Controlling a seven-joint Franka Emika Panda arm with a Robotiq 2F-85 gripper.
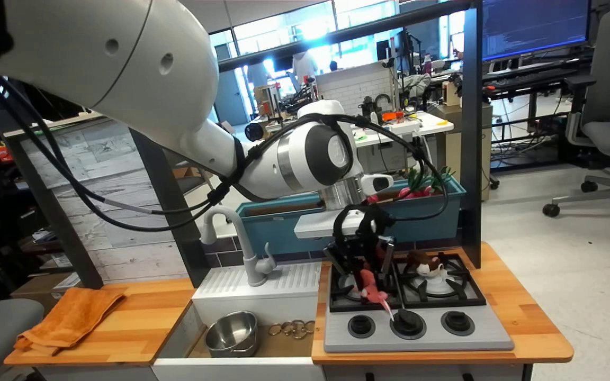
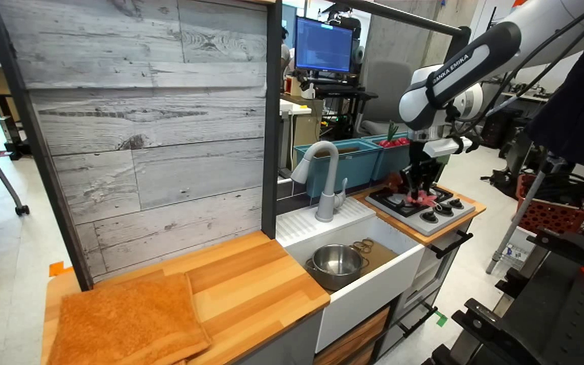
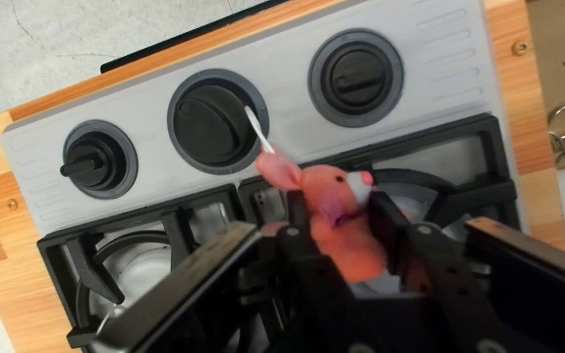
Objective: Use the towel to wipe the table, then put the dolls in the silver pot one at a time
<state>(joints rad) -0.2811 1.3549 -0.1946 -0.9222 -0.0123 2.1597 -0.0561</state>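
Black tool (image 3: 339,196) grips a pink doll (image 3: 348,250) at the stove (image 1: 433,330) beside the sink (image 2: 368,304). Wooden surface (image 1: 146,312) flanks it, bearing the orange towel (image 2: 130,319) across the sink from the stove. Inside the sink stands the silver pot (image 2: 337,280); on the stove, farther from the sink, rests a brown-and-white doll (image 1: 429,265).

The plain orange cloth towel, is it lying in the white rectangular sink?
No, an exterior view shows the towel on the light brown wooden countertop, apart from the sink.

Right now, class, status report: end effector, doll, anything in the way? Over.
End effector straddles pink doll, firm grip uncertain. Silver pot in sink. Possible snag: white strip over middle knob.
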